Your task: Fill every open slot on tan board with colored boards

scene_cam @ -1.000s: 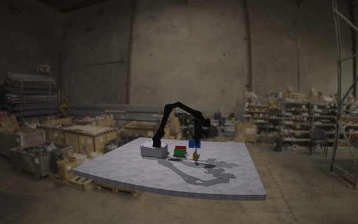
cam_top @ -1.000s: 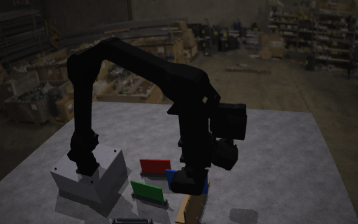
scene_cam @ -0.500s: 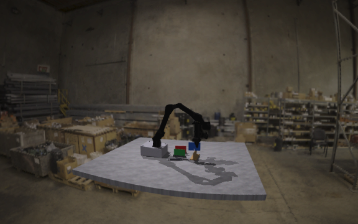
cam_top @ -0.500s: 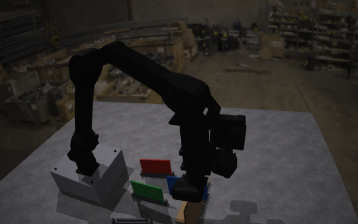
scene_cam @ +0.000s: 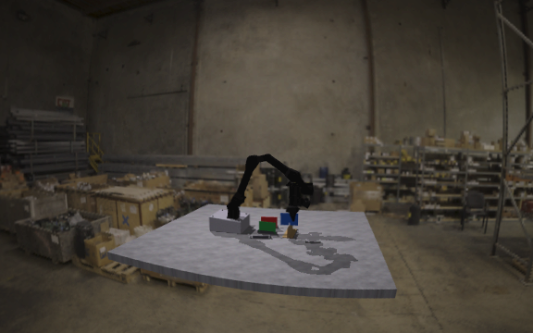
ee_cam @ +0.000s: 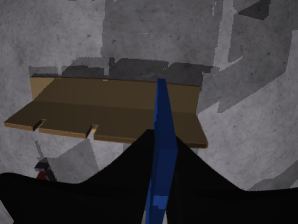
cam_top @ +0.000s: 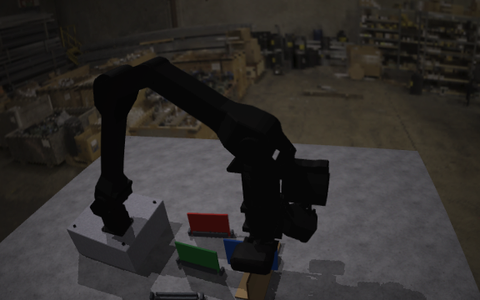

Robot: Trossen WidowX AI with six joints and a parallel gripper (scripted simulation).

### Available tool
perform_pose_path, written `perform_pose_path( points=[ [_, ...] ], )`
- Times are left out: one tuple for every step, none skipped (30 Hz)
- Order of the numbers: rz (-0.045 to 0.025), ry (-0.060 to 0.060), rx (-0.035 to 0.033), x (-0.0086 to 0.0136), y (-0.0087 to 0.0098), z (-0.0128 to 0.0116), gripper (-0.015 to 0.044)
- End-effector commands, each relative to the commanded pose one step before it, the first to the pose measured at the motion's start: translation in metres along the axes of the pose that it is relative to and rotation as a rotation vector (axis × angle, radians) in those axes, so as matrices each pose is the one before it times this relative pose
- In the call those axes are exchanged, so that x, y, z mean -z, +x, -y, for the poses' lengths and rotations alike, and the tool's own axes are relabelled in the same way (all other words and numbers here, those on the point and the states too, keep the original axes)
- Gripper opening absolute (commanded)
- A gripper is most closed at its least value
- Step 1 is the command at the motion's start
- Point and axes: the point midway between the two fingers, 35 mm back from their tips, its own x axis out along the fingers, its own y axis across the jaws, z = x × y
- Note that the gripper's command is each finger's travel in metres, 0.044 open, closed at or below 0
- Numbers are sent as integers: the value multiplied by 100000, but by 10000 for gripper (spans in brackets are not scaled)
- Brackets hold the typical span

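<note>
Pale grey slab table [cam_top: 375, 187] [scene_cam: 185, 259] [ee_cam: 150, 30], warehouse behind. Black six-joint arm [cam_top: 179, 92] [scene_cam: 278, 167] on a grey box-shaped pedestal [cam_top: 146, 254] [scene_cam: 229, 225], bent over toward the boards. Tan notched board [cam_top: 260, 283] [scene_cam: 291, 232] [ee_cam: 115, 95] below the gripper; wrist view shows two open notches left of the blue board. Gripper [cam_top: 252, 260] [scene_cam: 292, 219] [ee_cam: 157, 137] clamped on the flat blue rectangular board [cam_top: 228, 251] [scene_cam: 284, 218] [ee_cam: 166, 130], upright, crosswise over the tan board near one end; can't tell if they touch. Flat red rectangular board [cam_top: 208, 223] [scene_cam: 268, 220] [ee_cam: 41, 176] and flat green rectangular board [cam_top: 197, 255] [scene_cam: 266, 226] upright in dark holders. Empty dark low holder [cam_top: 177, 296] [scene_cam: 260, 237] nearby, another [scene_cam: 313, 241] past the tan board.
</note>
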Motion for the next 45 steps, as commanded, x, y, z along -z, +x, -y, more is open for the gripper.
perform_pose_path(
  points=[
    [-47,310,428,17,346,73,0],
    [0,0,0,1,59,0,0],
    [0,0,0,1,59,0,0],
    [0,0,0,1,59,0,0],
    [0,0,0,1,59,0,0],
    [0,0,0,1,60,0,0],
    [0,0,0,1,60,0,0],
    [0,0,0,1,60,0,0],
    [0,0,0,1,60,0,0],
    [0,0,0,1,60,0,0],
    [0,0,0,1,60,0,0],
    [0,0,0,1,60,0,0],
    [0,0,0,1,60,0,0],
    [0,0,0,1,60,0,0],
    [0,0,0,1,61,0,0],
    [0,0,0,1,61,0,0],
    [0,0,0,1,61,0,0],
    [0,0,0,1,61,0,0],
    [0,0,0,1,61,0,0],
    [0,0,0,1,61,0,0],
    [0,0,0,1,61,0,0],
    [0,0,0,1,61,0,0],
    [0,0,0,1,61,0,0],
    [0,0,0,1,62,0,0],
    [0,0,0,1,62,0,0],
    [0,0,0,1,62,0,0],
    [0,0,0,1,62,0,0],
    [0,0,0,1,62,0,0],
    [0,0,0,1,62,0,0],
    [0,0,0,1,62,0,0],
    [0,0,0,1,62,0,0],
    [0,0,0,1,62,0,0],
    [0,0,0,1,63,0,0],
    [0,0,0,1,63,0,0],
    [0,0,0,1,63,0,0],
    [0,0,0,1,63,0,0],
    [0,0,0,1,63,0,0],
    [-1,0,0,9,23,3,0],
    [-1,0,0,13,6,-2,0],
    [-1,0,0,7,3,-1,0],
    [-1,0,0,15,3,-3,0],
    [0,0,0,0,0,0,0],
    [0,0,0,0,0,0,0],
    [0,0,0,0,0,0,0],
    [0,0,0,0,0,0,0]
  ],
)
